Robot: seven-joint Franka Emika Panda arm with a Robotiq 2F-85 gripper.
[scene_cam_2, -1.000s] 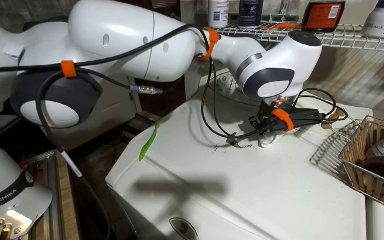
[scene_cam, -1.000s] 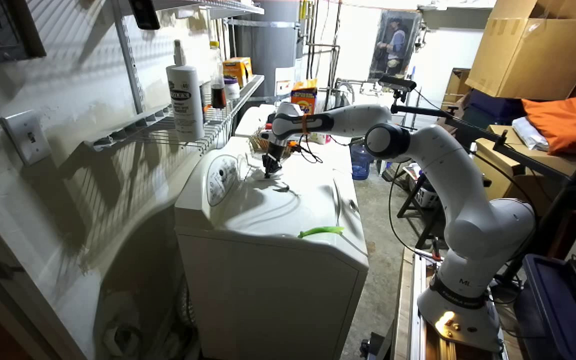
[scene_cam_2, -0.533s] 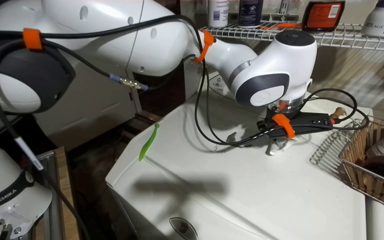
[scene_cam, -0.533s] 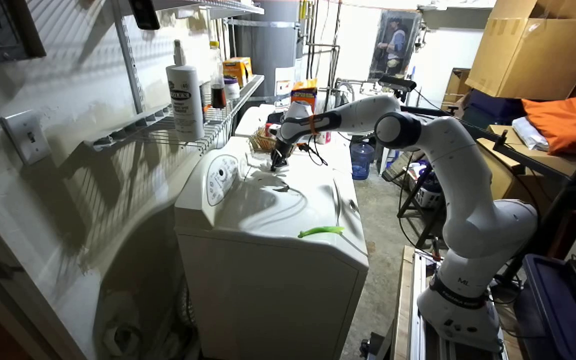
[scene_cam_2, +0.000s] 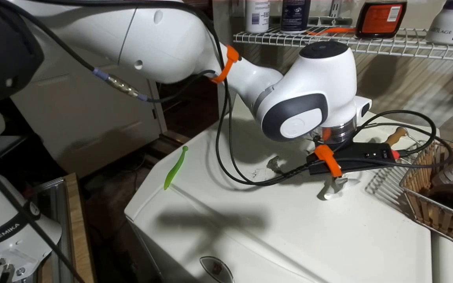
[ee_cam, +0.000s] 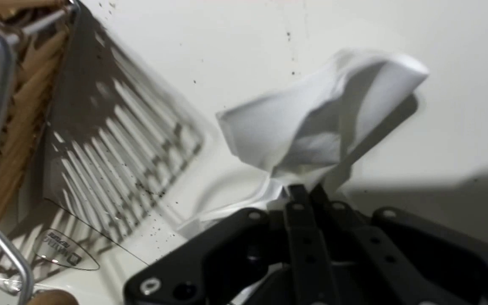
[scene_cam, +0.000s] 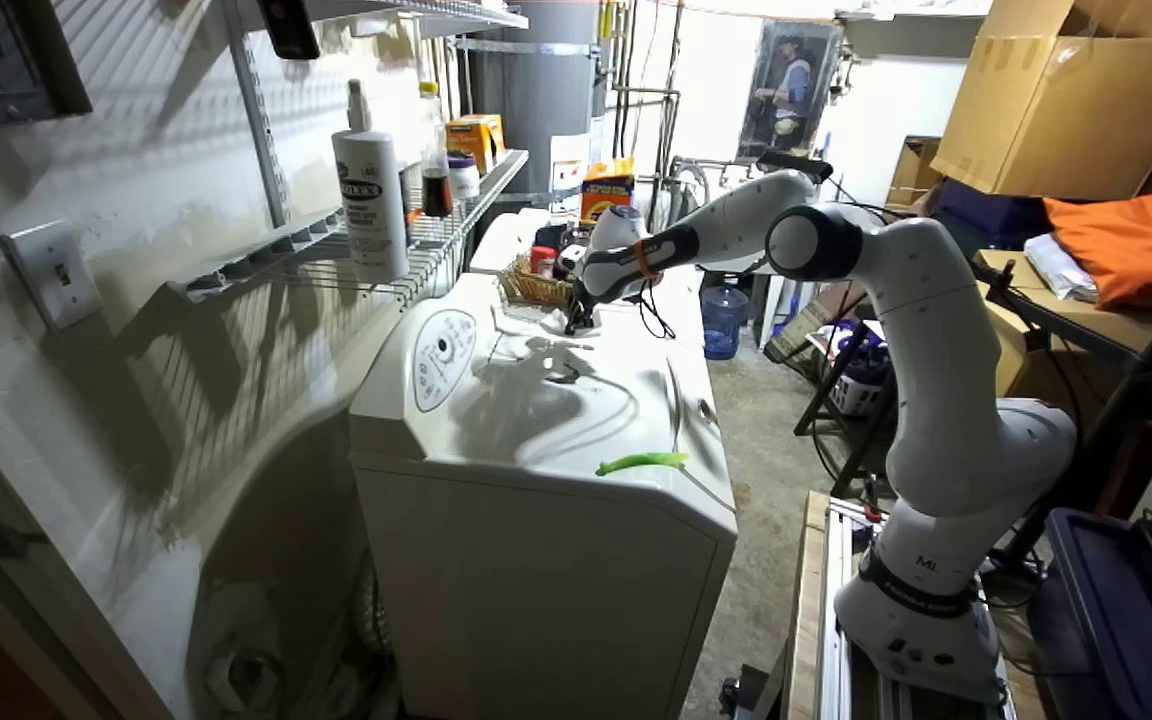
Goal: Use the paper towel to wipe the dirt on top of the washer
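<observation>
My gripper [ee_cam: 308, 188] is shut on the white, wrinkled paper towel [ee_cam: 269, 131], which fans out beyond the fingertips in the wrist view. In an exterior view the paper towel [scene_cam_2: 332, 194] hangs under the wrist, low over the washer [scene_cam_2: 289, 232]; whether it touches the lid I cannot tell. A dark clump of dirt [scene_cam_2: 274, 164] lies on the lid, to the left of the towel there. Fine dark specks [ee_cam: 290, 55] dot the white surface in the wrist view. From farther off, the gripper [scene_cam: 579, 326] shows small above the back part of the washer [scene_cam: 536, 570].
A wire-framed basket [scene_cam_2: 409, 190] with bottles stands close to the gripper's side. Above the washer runs a wire shelf [scene_cam_2: 391, 49] with bottles. A green strip-like object [scene_cam_2: 174, 169] lies near the lid's edge. Loose cables [scene_cam_2: 246, 179] loop down from the arm.
The gripper has carried the paper towel away from the dark clump, toward the basket side and the washer's front. It has stayed shut on the towel. Clump and green object have not moved.
</observation>
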